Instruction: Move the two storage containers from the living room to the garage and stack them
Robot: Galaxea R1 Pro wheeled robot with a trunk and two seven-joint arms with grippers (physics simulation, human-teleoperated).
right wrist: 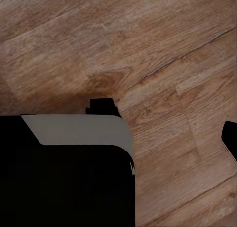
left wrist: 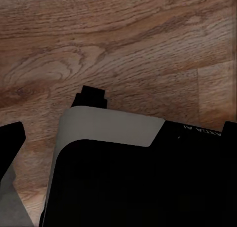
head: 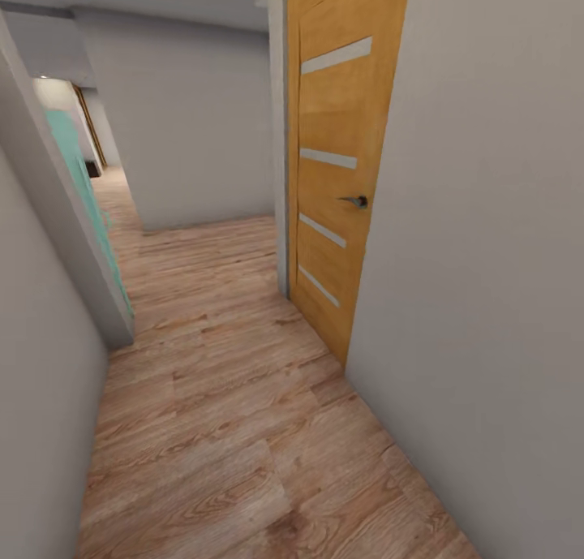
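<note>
The storage containers are out of view, and so is the garage; I am in a narrow hallway with a light wood-plank floor (head: 235,429). In the left wrist view my left gripper (left wrist: 121,132) hangs over the planks, its dark fingertips (left wrist: 12,135) far apart at the frame's edges with nothing between them. In the right wrist view my right gripper (right wrist: 118,135) also hangs over the planks. One fingertip (right wrist: 230,138) shows at the edge, the other is lost against my dark body, and nothing is held. The grey-and-black base (left wrist: 113,133) sits under both wrists.
An orange wooden door (head: 341,161) with pale glass strips and a dark handle (head: 357,201) stands close on the right, set in a grey wall (head: 487,299). A grey wall with a teal panel (head: 81,186) runs on the left. The corridor continues ahead and bends left past a pale wall (head: 186,121).
</note>
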